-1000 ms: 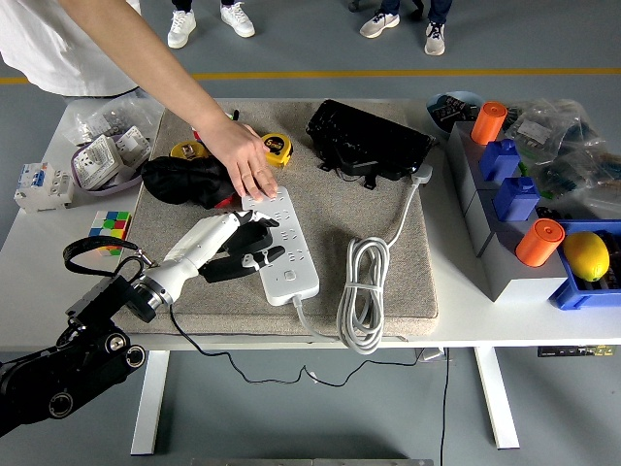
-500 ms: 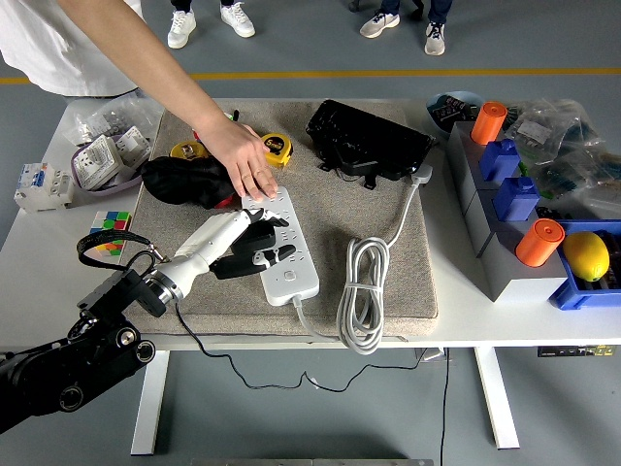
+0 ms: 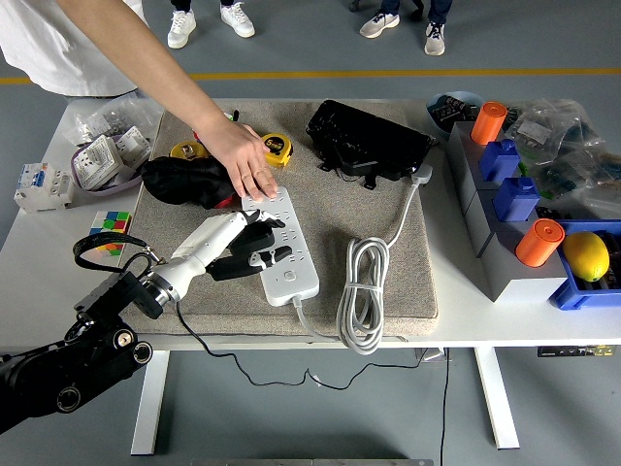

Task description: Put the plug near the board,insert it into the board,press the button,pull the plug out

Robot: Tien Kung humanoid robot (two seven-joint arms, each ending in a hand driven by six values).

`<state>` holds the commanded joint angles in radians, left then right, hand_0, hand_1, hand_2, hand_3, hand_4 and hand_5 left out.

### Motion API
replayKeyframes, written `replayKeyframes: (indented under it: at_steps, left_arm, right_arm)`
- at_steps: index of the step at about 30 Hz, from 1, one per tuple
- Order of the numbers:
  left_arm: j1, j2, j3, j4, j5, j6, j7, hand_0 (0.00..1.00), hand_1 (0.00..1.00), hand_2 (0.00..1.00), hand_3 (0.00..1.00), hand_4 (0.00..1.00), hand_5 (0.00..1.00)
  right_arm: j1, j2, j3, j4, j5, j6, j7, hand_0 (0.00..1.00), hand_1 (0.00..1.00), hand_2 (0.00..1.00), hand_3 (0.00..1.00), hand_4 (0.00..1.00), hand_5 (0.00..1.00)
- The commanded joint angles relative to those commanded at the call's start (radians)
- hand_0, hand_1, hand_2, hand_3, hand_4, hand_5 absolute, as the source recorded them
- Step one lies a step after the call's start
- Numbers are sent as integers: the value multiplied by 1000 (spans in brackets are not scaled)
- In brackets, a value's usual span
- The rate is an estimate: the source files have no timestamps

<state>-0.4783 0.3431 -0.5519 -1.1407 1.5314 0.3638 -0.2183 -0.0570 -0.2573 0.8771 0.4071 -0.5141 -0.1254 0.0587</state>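
A white power strip (image 3: pixel 292 280) lies on the grey mat (image 3: pixel 330 209), and a person's hand (image 3: pixel 245 160) presses on its far end. My left hand (image 3: pixel 262 249) reaches in from the lower left to the strip's left edge. Its fingers are curled on a black plug (image 3: pixel 255 261) held against the strip's middle sockets. The plug's thin black cable (image 3: pixel 243 365) trails down over the table's near edge. I cannot tell whether the prongs sit in a socket. The strip's button (image 3: pixel 289 276) shows at its near end, uncovered.
The strip's coiled white cord (image 3: pixel 361 291) lies right of it, leading to a white plug (image 3: pixel 423 173). A black bag (image 3: pixel 369 141), yellow tape measure (image 3: pixel 277 148) and black cloth (image 3: pixel 182 183) sit behind. Grey boxes with orange cylinders (image 3: pixel 539 241) stand at the right.
My left arm and hand have shifted slightly to the right with the plug, closer over the strip. The person's hand has stayed on the strip's far end.
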Motion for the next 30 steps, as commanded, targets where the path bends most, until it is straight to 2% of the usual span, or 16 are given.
replayKeyframes:
  at_steps: [10,15,22,30]
  left_arm:
    - [-4,-5,26,10,-8,-6,2,731,749,734,716,896,959]
    - [2,-1,15,-1,-12,2,-14,729,748,733,716,896,959]
    - [7,7,-24,-42,-41,27,-66,737,756,745,726,896,953]
    - [33,30,-67,-115,-50,26,-67,737,758,746,726,897,952]
  right_arm:
    - [-1,-3,-1,3,-2,-1,1,618,666,682,591,998,524]
    - [-6,-4,-1,2,-2,-2,3,616,665,682,591,998,523]
    - [-3,-4,3,4,-4,-1,3,619,666,682,591,998,522]
    - [-4,-3,3,2,-4,-1,3,620,665,682,591,998,522]
